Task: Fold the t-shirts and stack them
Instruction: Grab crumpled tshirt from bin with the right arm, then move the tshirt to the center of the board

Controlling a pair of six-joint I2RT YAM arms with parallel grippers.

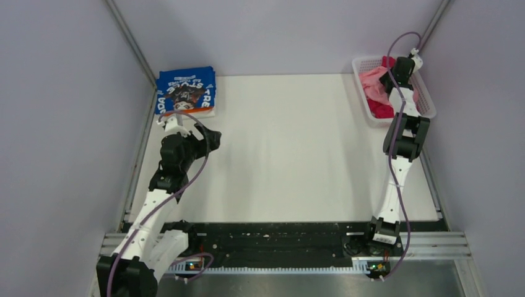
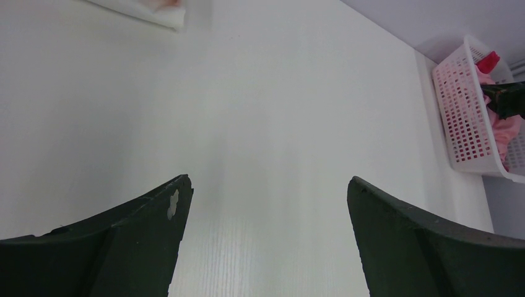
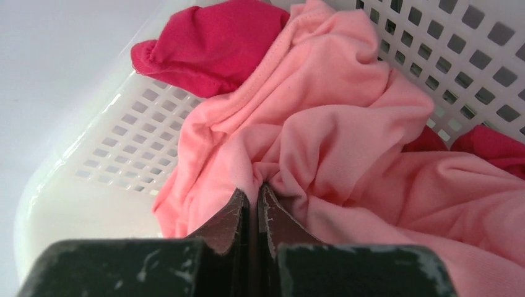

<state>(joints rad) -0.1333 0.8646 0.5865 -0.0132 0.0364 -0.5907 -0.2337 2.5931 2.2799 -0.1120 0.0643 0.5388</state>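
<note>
A light pink t-shirt [image 3: 347, 124] lies crumpled in the white mesh basket [image 1: 423, 99] at the far right, with a magenta t-shirt [image 3: 216, 43] under and beside it. My right gripper [image 3: 254, 189] reaches down into the basket and is shut on a fold of the pink shirt. A folded blue t-shirt [image 1: 186, 91] with white lettering lies flat at the far left of the table. My left gripper [image 2: 269, 182] hovers open over bare table near the blue shirt, with nothing between its fingers.
The basket [image 2: 461, 117] stands against the right wall, showing at the right edge of the left wrist view. Grey walls close in the white table [image 1: 291, 148] on the left, back and right. A black rail runs along the near edge.
</note>
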